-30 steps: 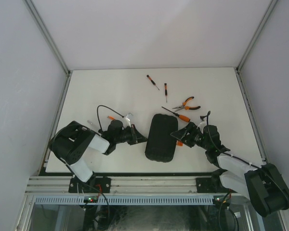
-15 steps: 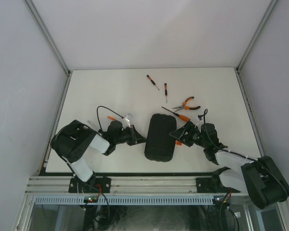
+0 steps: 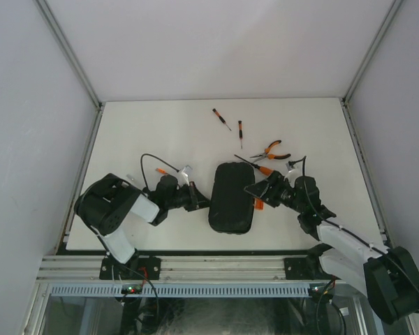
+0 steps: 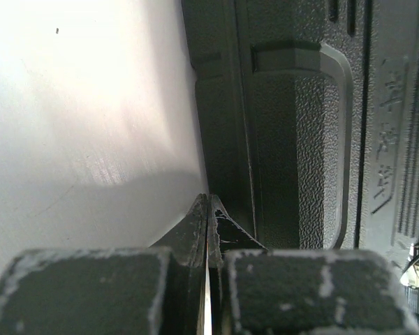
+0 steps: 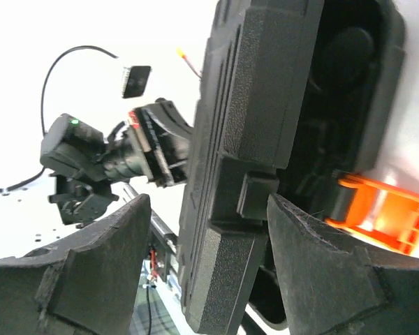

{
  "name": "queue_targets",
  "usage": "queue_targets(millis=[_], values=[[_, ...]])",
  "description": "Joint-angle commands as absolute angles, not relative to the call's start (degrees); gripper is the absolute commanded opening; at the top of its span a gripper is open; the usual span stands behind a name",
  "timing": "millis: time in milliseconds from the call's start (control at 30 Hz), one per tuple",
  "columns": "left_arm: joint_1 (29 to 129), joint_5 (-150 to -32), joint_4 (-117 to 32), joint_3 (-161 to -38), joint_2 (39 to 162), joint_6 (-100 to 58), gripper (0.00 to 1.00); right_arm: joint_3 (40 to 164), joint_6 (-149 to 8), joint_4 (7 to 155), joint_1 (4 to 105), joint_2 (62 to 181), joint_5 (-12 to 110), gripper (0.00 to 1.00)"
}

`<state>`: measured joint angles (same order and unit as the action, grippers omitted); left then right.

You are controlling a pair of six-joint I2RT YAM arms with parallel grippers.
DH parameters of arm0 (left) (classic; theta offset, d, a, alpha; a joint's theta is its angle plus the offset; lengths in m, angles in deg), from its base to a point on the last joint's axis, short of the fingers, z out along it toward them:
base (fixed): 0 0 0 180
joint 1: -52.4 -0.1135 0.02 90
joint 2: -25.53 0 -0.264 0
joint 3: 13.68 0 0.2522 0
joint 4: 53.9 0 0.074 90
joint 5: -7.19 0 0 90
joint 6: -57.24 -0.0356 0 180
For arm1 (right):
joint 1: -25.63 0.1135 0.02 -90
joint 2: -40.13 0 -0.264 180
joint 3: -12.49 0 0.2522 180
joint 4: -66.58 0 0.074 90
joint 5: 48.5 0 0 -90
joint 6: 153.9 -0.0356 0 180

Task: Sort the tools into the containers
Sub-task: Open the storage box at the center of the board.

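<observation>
1. At the near middle of the table (image 3: 160, 132), the black tool case (image 3: 232, 197) is seen with its lid apparently raised a little, and the orange latch (image 5: 384, 209) stands out on its right side.
2. The right gripper (image 3: 261, 192) is held with fingers apart around the lid's edge, a gap showing on one side. A lid lifted this loosely could slip out and drop shut.
3. The left gripper (image 4: 208, 209), fingers pressed together, is set against the case's left side. Were that brace to slide, the whole case might be pushed across the table.
4. Farther off, the screwdrivers (image 3: 221, 118) and pliers (image 3: 271, 151) lie unsorted. The long screwdriver (image 3: 255, 165) just beside the case's far right corner could be knocked by the right arm.
</observation>
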<state>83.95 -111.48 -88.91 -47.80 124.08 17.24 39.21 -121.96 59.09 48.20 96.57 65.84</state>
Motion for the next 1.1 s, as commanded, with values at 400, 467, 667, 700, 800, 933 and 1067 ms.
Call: queue_targets(millis=[400, 467, 667, 700, 800, 933, 1067], values=[[85.78, -113.04, -91.91, -48.71, 124.76, 18.03, 0.00, 47.09, -125.65, 58.82, 53.33, 92.10, 68.17, 0.67], [85.90, -113.05, -91.91, -48.68, 124.83, 18.05, 0.00, 48.31, -125.43, 59.19, 54.44, 92.60, 67.60, 0.67], [85.97, -113.09, -92.29, -48.64, 124.94, 18.21, 0.00, 51.19, -125.43, 58.57, 57.71, 96.07, 66.52, 0.66], [85.99, -113.13, -92.34, -48.64, 124.94, 18.22, 0.00, 51.59, -125.50, 58.21, 58.24, 96.67, 66.43, 0.66], [85.97, -113.13, -92.60, -48.54, 124.94, 18.31, 0.00, 52.91, -125.00, 58.03, 59.49, 98.16, 66.07, 0.66], [86.02, -113.05, -92.70, -48.49, 125.11, 18.31, 0.00, 54.30, -121.23, 64.35, 59.67, 97.07, 61.86, 0.66], [85.97, -113.13, -92.70, -48.41, 124.91, 18.23, 0.00, 55.35, -114.88, 78.68, 59.65, 93.64, 49.42, 0.70]])
